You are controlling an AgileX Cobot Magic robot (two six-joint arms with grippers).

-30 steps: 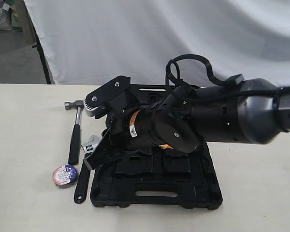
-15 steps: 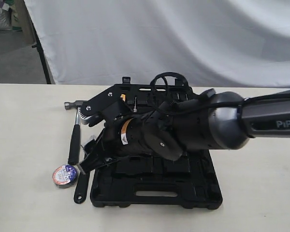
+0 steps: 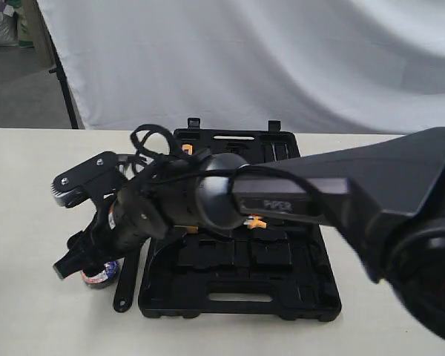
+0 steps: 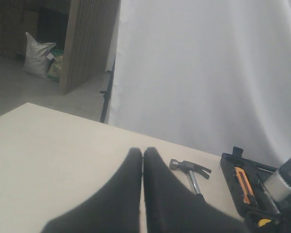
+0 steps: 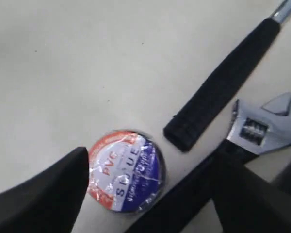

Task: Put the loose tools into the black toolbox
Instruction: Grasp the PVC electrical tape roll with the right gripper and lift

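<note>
Tape roll [image 5: 125, 171], hammer [image 5: 223, 82], wrench [image 5: 262, 128] on table [image 3: 30, 222] left of toolbox [image 3: 237, 298].

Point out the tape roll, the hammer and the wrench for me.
tape roll [image 5: 126, 171], right wrist view, on its printed label.
hammer [image 4: 189, 168], left wrist view, on its steel head.
wrench [image 5: 261, 132], right wrist view, on its silver head.

Glossy tape roll [image 5: 126, 171], shiny metal wrench [image 5: 262, 131]
</note>
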